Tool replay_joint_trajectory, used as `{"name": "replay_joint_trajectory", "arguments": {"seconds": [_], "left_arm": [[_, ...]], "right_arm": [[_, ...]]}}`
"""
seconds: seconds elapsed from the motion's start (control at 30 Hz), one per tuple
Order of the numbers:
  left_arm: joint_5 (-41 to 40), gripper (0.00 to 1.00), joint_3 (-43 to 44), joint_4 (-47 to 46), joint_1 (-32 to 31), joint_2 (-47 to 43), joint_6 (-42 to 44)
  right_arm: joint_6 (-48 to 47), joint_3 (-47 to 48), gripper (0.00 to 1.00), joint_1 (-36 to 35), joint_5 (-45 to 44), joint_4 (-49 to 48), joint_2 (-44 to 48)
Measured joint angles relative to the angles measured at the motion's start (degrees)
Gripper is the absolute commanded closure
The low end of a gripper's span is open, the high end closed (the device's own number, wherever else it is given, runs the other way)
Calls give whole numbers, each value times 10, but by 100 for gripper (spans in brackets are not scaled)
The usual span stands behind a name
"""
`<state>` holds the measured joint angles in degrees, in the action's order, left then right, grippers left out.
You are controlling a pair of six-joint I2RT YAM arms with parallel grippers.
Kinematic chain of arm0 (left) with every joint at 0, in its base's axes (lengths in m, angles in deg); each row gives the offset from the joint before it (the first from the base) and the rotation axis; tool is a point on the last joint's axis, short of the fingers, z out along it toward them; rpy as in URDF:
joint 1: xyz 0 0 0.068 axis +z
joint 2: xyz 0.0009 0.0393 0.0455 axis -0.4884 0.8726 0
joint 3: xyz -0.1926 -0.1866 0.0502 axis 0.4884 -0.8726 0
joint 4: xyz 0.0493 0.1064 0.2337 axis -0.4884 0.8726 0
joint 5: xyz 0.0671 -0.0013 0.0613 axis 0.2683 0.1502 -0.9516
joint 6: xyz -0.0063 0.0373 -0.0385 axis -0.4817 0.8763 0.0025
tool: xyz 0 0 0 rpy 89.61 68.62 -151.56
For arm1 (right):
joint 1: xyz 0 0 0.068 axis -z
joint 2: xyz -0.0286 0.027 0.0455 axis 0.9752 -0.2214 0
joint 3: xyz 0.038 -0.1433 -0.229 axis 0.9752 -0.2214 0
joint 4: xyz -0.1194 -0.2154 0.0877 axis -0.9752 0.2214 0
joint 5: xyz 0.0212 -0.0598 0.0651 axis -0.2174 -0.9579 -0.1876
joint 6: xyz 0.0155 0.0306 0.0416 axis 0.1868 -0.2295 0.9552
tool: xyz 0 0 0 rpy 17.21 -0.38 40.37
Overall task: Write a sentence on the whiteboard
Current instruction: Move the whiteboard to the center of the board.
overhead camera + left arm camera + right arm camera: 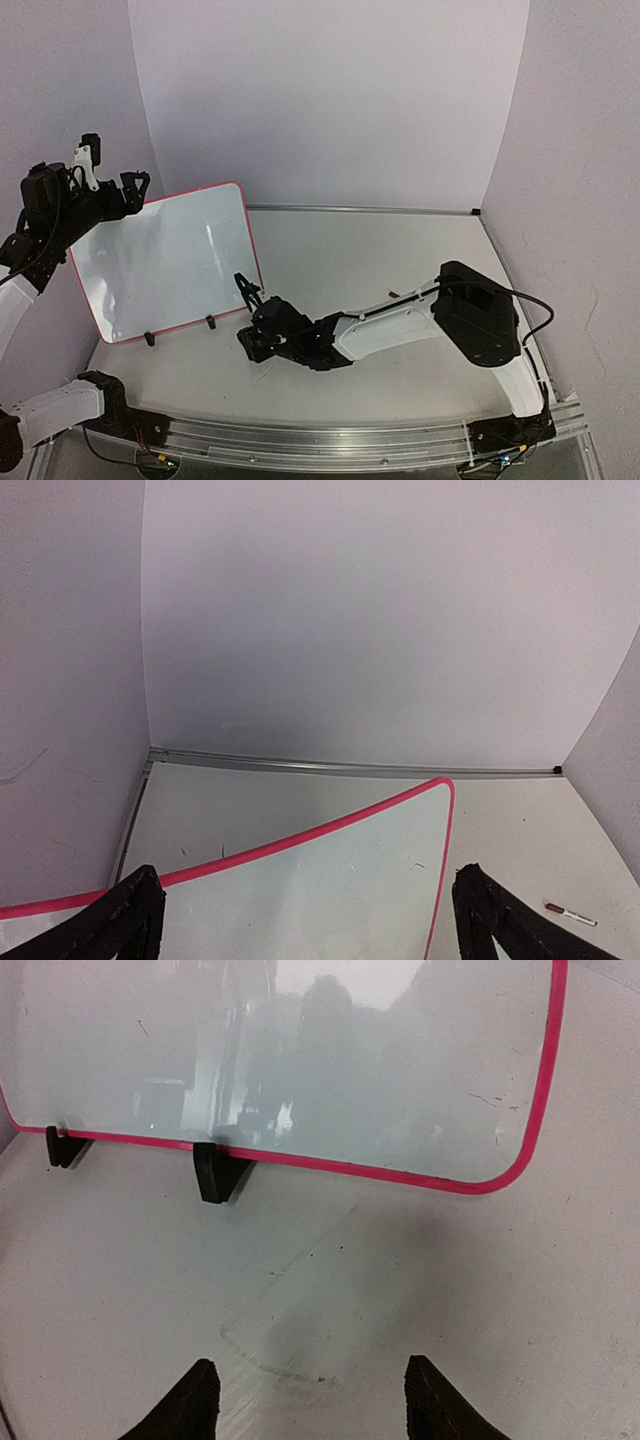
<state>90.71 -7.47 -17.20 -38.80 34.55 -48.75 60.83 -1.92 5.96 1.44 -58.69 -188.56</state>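
Observation:
The whiteboard (170,265) stands tilted on two black clip feet (215,1172) at the left of the table, its red-pink frame around a glossy white face. The sentence is out of view; the face (300,1060) carries only reflections and a few tiny specks. My left gripper (112,170) hovers over the board's top left edge, open, with the board's upper edge (330,825) running between its fingers (130,910) without touching them. My right gripper (245,312) is low over the table just in front of the board's lower right corner, open, with only bare table between its fingertips (425,1385).
A small white marker with a dark cap (570,913) lies on the table right of the board. A faint curved scuff (290,1345) marks the tabletop ahead of the right gripper. White walls close in the back and sides; a metal rail (330,440) runs along the near edge.

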Motion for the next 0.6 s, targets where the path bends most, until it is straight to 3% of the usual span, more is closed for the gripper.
{"name": "replay_joint_trajectory", "arguments": {"seconds": [0.6], "left_arm": [[0, 0, 0, 20, 0, 25, 0]], "right_arm": [[-66, 253, 49, -6, -5, 23, -201]]}}
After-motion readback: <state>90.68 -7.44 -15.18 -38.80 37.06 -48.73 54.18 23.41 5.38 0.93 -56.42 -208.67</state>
